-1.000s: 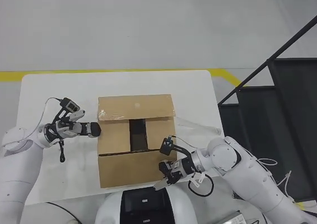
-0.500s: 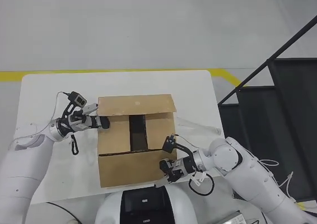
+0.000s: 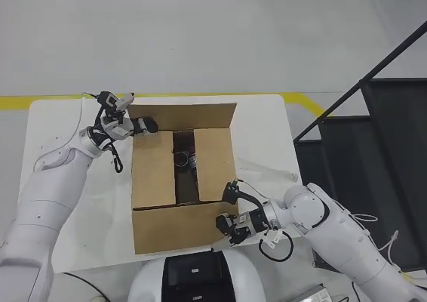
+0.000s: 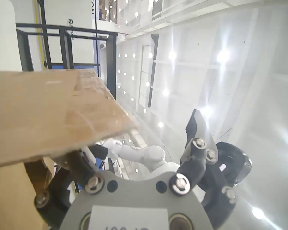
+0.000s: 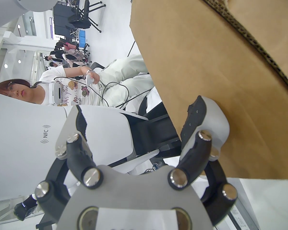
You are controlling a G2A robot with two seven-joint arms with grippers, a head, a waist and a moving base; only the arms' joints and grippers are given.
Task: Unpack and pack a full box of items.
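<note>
**Cardboard box** (image 3: 219, 181): one, standing mid-frame in the top view on a white table (image 3: 55, 143).
- Far flap (image 3: 187, 115) is tilted up.
- Two side flaps (image 3: 153, 170) lie nearly level over the opening, with a narrow slot between them.
- Near flap (image 3: 172, 230) spreads toward the lower edge of the frame.

**Contents:** dark objects (image 3: 185, 160) show through the upper part of the slot. They are too shadowed to say what they are. The side flaps cover the rest of the inside.

**Left gripper** (image 3: 150, 124): sits at the upper left of the box, against the far flap's left corner. It is spread wide and grips nothing. In the left wrist view the flap hides one finger, and the other finger (image 4: 198, 130) stands free.

**Right gripper** (image 3: 221, 226): sits at the box's lower right corner, also spread wide. One finger (image 5: 204, 116) lies against the cardboard and the other stays clear of it.

**Sundry:** what looks like clear film (image 3: 270, 172) lies on the table just right of the box. Its outline is hard to trace.
</note>
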